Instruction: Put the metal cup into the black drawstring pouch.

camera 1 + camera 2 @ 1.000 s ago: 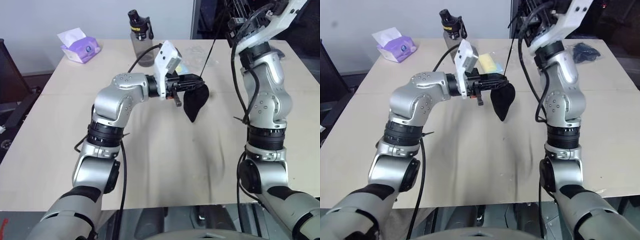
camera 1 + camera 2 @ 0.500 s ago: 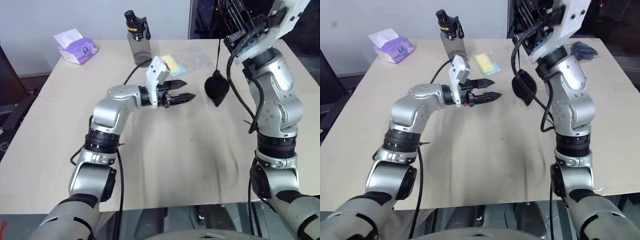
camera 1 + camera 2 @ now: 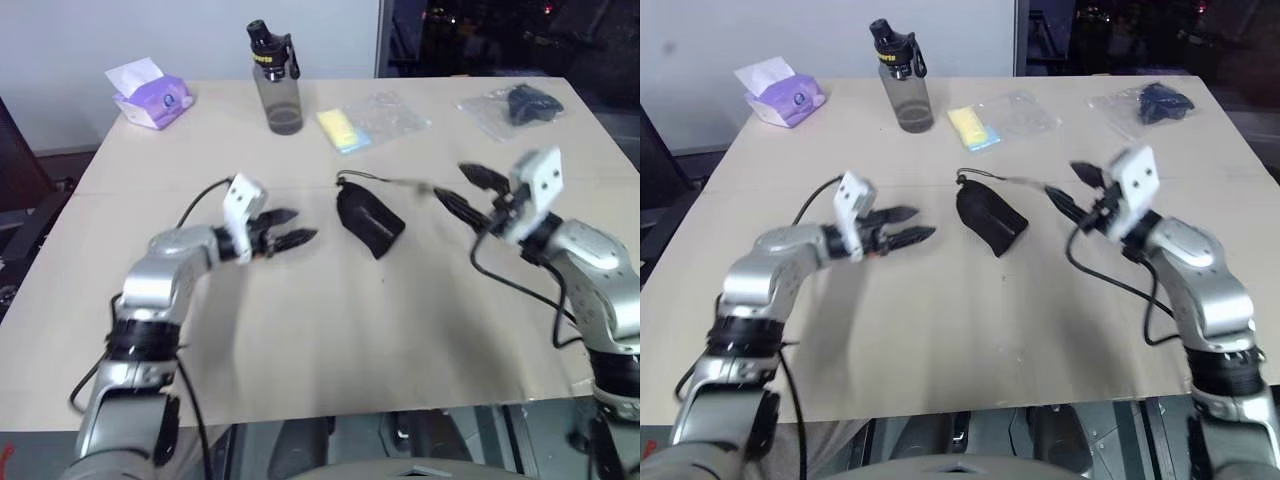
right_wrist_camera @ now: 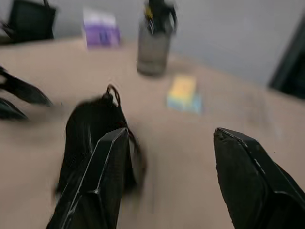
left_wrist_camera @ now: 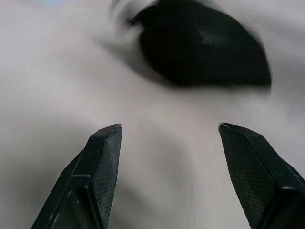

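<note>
The black drawstring pouch [image 3: 370,220] lies slumped on the table's middle, and its thin cord [image 3: 395,183] trails toward the right. My left gripper [image 3: 285,230] hovers just left of the pouch, pointing at it, open with nothing between its fingers [image 5: 102,167]. To the right of the pouch my right gripper [image 3: 465,190] also points at it and stands open; the cord's end lies close in front of it. In the right wrist view the pouch [image 4: 95,138] sits beyond the wide-apart fingers [image 4: 248,181]. The metal cup is out of view.
A smoky-grey bottle [image 3: 275,85] with a black cap stands at the back. Left of it is a purple tissue box [image 3: 150,95]. A yellow pad in clear wrap [image 3: 345,128] and a dark bundle in clear plastic [image 3: 515,105] lie at the back right.
The right arm came down from high up and opened, letting go of the cord; the pouch that hung from it now lies on the table. The left arm sank and drew back to the left.
</note>
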Controlling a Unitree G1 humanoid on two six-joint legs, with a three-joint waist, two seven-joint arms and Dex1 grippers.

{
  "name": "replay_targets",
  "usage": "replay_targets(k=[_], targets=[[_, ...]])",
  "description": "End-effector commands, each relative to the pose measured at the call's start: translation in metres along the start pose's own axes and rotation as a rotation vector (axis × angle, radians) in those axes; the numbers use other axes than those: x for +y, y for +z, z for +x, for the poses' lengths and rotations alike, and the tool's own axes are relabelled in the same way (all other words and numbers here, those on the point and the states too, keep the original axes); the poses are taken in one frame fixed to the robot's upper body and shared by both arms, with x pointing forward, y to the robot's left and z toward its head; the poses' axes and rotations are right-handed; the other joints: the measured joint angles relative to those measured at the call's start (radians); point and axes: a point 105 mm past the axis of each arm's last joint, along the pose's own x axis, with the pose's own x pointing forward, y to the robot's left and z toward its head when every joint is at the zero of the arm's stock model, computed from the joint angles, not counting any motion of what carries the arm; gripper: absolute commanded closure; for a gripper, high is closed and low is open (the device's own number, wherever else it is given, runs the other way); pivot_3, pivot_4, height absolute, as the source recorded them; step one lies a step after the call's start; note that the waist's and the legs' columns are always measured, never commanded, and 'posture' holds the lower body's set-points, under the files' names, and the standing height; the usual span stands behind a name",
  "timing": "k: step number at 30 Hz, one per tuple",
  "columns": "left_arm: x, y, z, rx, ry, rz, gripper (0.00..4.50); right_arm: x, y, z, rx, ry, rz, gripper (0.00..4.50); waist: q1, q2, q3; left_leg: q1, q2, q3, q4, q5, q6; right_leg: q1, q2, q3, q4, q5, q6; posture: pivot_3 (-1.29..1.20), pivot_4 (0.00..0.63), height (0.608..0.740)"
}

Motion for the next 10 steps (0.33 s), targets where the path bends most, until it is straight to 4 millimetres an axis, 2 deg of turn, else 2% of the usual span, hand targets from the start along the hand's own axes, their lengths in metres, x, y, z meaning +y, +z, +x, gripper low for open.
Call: replay_targets(k=[1,3,5,8,10], targets=[[-0.001,0.003,-0.017,-0.052,0.04,0.057,1.15,-0.007,-0.012,-0.025,-0.006,0.052,0.004,1.55,0.001,0.0,0.0,0.0,0.0,0.0,0.0,0.0,0.0,0.0,0.0,0.0,0.0,0.0,0.0,0.0,0.15,0.74],[-0.005,-0.007,-0.021,-0.064,0.076,0.067,1.15,-0.003,-0.041,-0.041,0.061,0.121,0.04,1.55,0.004,0.0,0.0,0.001,0.0,0.0,0.0,0.0,0.0,0.002,0.0,0.0,0.0,-0.001,-0.001,0.0,0.15,0.74],[-0.009,-0.013,-0.023,-0.075,0.105,0.077,1.15,0.001,-0.06,-0.052,0.098,0.172,0.055,1.55,0.011,0.0,0.0,0.002,0.0,0.0,0.0,0.0,0.0,0.003,0.0,0.0,-0.001,-0.001,-0.002,0.0,0.15,0.74],[-0.023,-0.019,-0.024,-0.1,0.116,0.072,1.15,-0.001,-0.081,-0.069,0.103,0.201,0.06,1.55,0.017,0.0,0.0,0.004,0.0,0.002,0.0,0.0,0.0,0.003,0.0,0.002,-0.001,0.0,-0.001,0.0,0.15,0.74],[-0.03,-0.019,-0.025,-0.117,0.126,0.079,1.15,-0.008,-0.083,-0.071,0.058,0.174,0.077,1.55,0.016,0.0,0.0,0.008,0.001,0.003,0.0,0.0,0.0,0.008,0.0,0.002,-0.002,-0.001,-0.001,0.0,0.15,0.74]])
